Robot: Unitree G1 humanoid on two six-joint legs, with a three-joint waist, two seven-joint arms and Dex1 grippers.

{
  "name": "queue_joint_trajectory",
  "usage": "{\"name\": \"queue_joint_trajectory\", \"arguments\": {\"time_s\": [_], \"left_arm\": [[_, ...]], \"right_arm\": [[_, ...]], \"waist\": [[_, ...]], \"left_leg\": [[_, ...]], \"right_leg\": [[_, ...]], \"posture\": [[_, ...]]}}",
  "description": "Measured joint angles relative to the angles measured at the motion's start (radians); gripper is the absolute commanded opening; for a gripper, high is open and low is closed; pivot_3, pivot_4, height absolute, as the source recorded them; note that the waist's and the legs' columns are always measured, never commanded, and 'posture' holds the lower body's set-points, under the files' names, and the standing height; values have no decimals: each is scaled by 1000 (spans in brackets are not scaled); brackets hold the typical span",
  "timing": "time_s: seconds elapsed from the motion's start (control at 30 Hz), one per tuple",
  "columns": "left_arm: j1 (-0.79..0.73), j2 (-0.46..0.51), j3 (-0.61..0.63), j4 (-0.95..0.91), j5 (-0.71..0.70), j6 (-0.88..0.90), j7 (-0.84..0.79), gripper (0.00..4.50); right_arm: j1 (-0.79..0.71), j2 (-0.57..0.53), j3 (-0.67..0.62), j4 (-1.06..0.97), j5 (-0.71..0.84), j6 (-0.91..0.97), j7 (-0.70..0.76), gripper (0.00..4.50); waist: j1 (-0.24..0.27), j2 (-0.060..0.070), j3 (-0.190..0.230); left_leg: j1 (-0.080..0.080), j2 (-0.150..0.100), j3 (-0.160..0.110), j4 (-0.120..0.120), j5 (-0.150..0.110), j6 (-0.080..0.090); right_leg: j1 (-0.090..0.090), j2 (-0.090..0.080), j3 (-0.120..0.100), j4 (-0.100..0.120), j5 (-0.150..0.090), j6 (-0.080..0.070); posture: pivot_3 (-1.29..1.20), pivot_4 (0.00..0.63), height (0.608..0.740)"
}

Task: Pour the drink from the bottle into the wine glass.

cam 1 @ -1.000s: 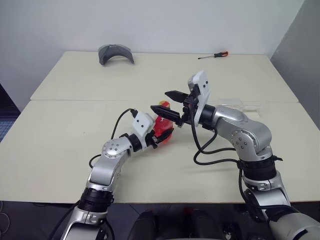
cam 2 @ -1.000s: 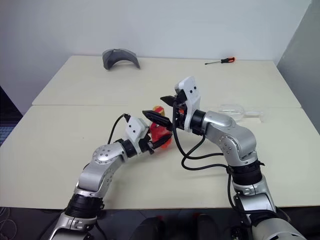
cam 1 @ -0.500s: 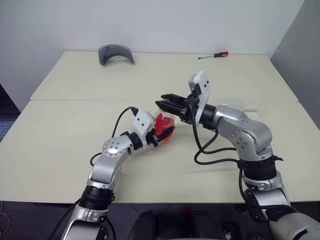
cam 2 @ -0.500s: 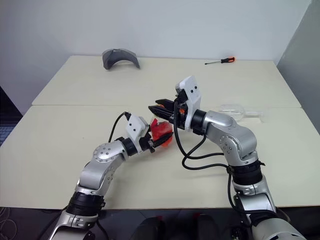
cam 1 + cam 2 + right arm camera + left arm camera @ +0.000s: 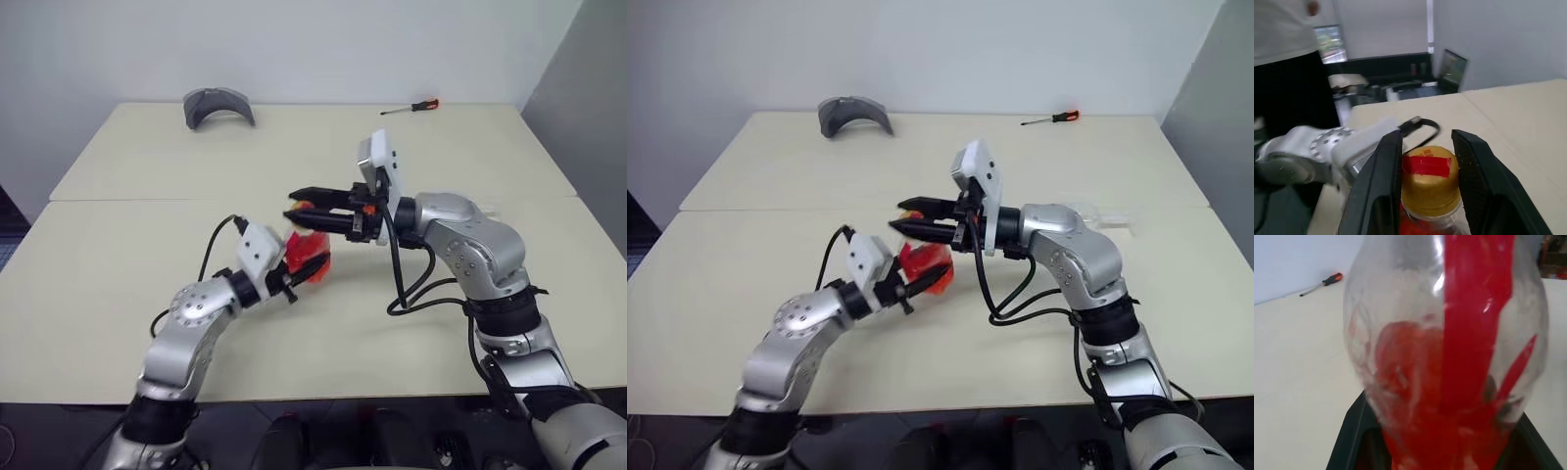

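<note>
The bottle (image 5: 305, 254) hangs tilted a little above the table (image 5: 98, 245), its rounded clear body streaked with the red drink (image 5: 1469, 333). My left gripper (image 5: 308, 265) is shut on the lower body, a black finger (image 5: 1354, 431) on each side. From the right, my right gripper (image 5: 292, 207) points level. Its two fingers (image 5: 1382, 171) are shut against the gold cap (image 5: 1429, 183) with its red strip. The wine glass (image 5: 1112, 214) appears to lie on its side on the table behind my right forearm, partly hidden.
A grey curved object (image 5: 217, 103) sits at the far left of the table and a red-handled screwdriver (image 5: 409, 107) at the far right. A seam crosses the table at mid-depth. A person (image 5: 1283, 34) stands beyond the table's left side.
My right gripper went from wide open beside the bottle to shut on its cap, turning to point left. Both hands rose a little and shifted left with the bottle. The camera view shifted slightly.
</note>
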Motion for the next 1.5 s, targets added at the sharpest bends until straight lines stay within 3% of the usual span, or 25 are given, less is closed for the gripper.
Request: {"name": "queue_joint_trajectory", "arguments": {"time_s": [0.13,0.47,0.67,1.0,1.27,1.5], "left_arm": [[40,34,6,-35,-21,4,-13,1240],[31,19,-53,-27,-16,9,-7,1054],[26,17,-53,3,-13,7,-5,1032],[-25,-96,-7,134,87,54,250,1028],[-156,-108,-7,262,109,51,254,1025],[-215,-109,-6,306,108,51,233,1025]], "right_arm": [[-21,2,17,54,-5,-31,102,1246],[-90,12,11,93,-15,-37,158,4497],[-83,-22,-24,87,-23,-37,118,4500],[85,-99,-141,-99,-43,66,-200,4500],[125,-68,-107,-157,-101,80,-340,4500],[108,-35,-90,-121,-129,62,-371,4500]], "waist": [[6,1,0],[5,2,1],[4,2,2],[6,2,2],[5,2,2],[5,2,2]], "left_leg": [[0,0,-2,1,0,0],[-1,0,-2,1,0,0],[-1,0,-2,0,0,0],[-1,0,-2,1,0,0],[-1,0,-2,1,1,-2],[-2,0,-1,1,2,-4]], "right_leg": [[1,0,-2,0,0,-1],[0,0,-2,0,1,-1],[0,0,-2,0,1,-1],[0,0,-2,0,1,-1],[0,0,-3,1,1,-1],[0,0,-2,-1,1,-1]], "posture": [[0,150,740],[0,150,740],[0,150,740],[0,150,740],[0,150,740],[0,150,740]]}}
